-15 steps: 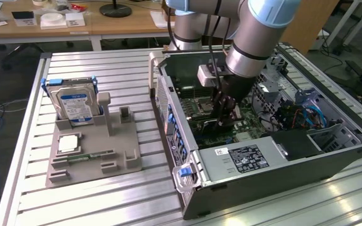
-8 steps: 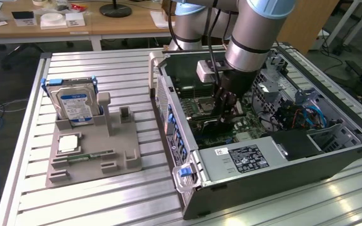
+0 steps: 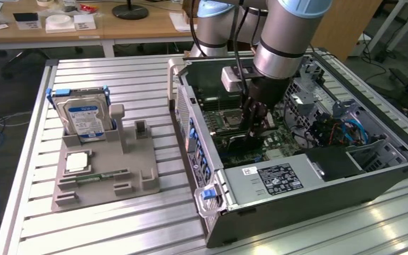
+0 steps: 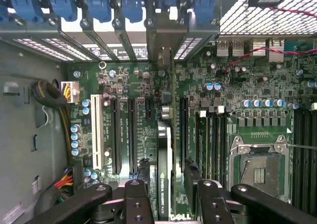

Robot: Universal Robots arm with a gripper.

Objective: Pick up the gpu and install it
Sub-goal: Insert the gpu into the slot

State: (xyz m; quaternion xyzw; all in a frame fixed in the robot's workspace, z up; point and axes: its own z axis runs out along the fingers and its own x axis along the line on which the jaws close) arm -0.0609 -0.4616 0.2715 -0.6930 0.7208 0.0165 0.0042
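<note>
- Already the pick-up looks done — the gpu [image 4: 163,179] stands on edge between the fingers of the pincer [image 4: 166,196], which is open, with a gap on either side of it.
- Judging by the wrist view, the card stands in its slot on the motherboard [image 4: 247,85], in line with the black expansion slots [image 4: 124,135]; whether its edge is all the way in cannot be told, so seating it fully seems to be what is left.
- From outside, the pincer [image 3: 255,125] reaches down into the open computer case [image 3: 395,159], just beside the empty CPU socket [image 3: 229,119].
- Well apart from the case, toward the exterior view's left, a grey parts holder [image 3: 104,183] sits on the tabletop [image 3: 140,74] — it carries the upright hard drive [image 3: 82,119] and a narrow green memory stick [image 3: 101,175].
- Inside the case, a power supply [image 3: 278,178] lies at the near end.
</note>
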